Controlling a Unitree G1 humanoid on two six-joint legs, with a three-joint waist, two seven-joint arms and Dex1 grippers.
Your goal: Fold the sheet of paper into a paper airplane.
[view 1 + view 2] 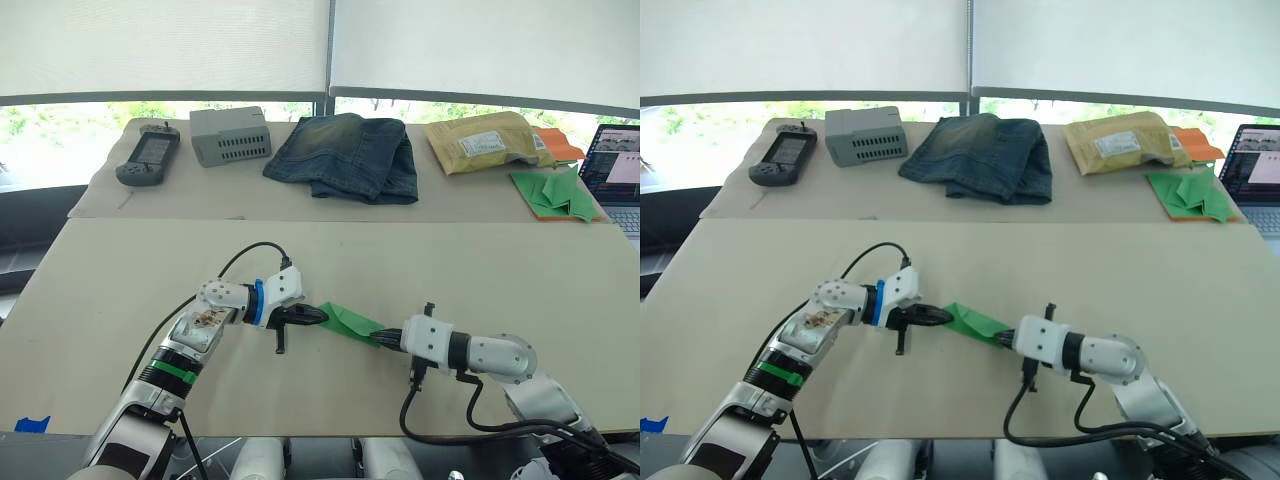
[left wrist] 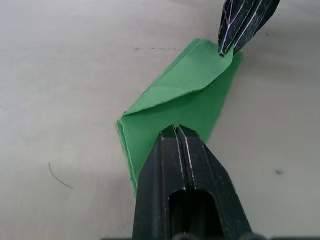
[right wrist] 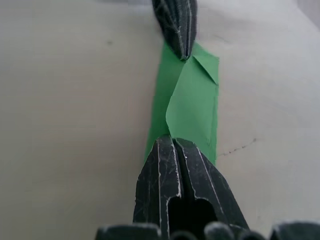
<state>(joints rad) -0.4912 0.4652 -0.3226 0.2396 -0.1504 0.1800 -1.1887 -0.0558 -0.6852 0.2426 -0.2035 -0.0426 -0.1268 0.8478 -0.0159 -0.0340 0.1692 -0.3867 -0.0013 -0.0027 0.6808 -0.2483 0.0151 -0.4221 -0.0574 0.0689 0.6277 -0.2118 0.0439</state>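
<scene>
Far left on the back table you've got a handheld console [image 1: 149, 156], then a grey vented box [image 1: 230, 134], folded jeans [image 1: 347, 154], a padded mailer [image 1: 484, 141], orange paper [image 1: 560, 146] peeking behind it, a heap of green paper pieces [image 1: 553, 192], and a laptop [image 1: 616, 172] at the far right edge. None of that is in play.

Near table [image 1: 110, 290], centre: your left gripper [image 1: 313, 315] has its fingers pressed together, pinching the left end of the sheet of paper [image 1: 352, 322]. The left wrist view shows the two fingers clamped flat on the folded edge. The paper is already a narrow, layered green strip with creases, lying between the two grippers, roughly mid-table and close to the near edge. It looks lifted or barely resting; can't tell which.

Your right gripper [image 1: 382, 339] is likewise closed, nipping the right end of the same strip, where one flap curls up loose.

Step in hand, as I judge it: a mid-fold, both ends held taut to line up or sharpen a lengthwise crease. Not a finished airplane yet: no clear pointed nose or wings.

Next move probably calls for keeping one end pinned while the other brings the loose flap over and presses it flat; watch for tearing, since the thin paper is held at both ends.
</scene>
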